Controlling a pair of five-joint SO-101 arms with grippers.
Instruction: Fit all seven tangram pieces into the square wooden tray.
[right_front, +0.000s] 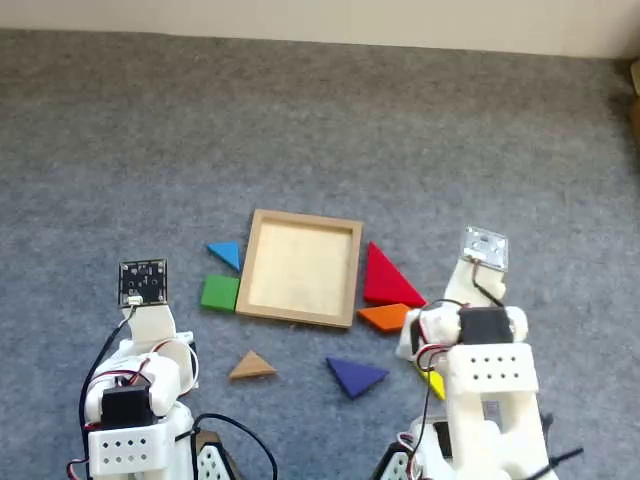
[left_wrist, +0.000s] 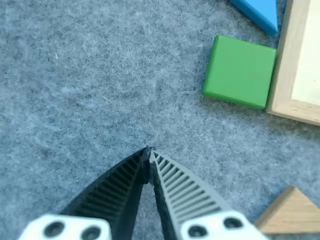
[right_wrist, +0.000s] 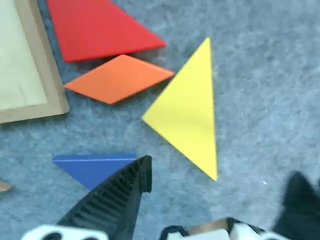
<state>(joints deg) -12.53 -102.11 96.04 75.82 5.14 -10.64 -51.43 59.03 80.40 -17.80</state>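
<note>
Grey carpet (right_front: 300, 120) | square wooden tray (right_front: 303, 217) central and unfilled, all seven pieces loose around it | left gripper (left_wrist: 149, 155) closed on nothing, near green square (left_wrist: 240, 71) | right gripper (right_wrist: 215, 185) spread and empty above yellow triangle (right_wrist: 190, 112), probably its nearest pick.

My two arms, left arm (right_front: 135, 410) and right arm (right_front: 480, 375), are white plastic shells with black servo blocks, rows of small holes and looping black and red cables. The left gripper (left_wrist: 149, 152) has ribbed fingers (left_wrist: 115, 190), one black, one grey, on white mounts with round holes.
</note>
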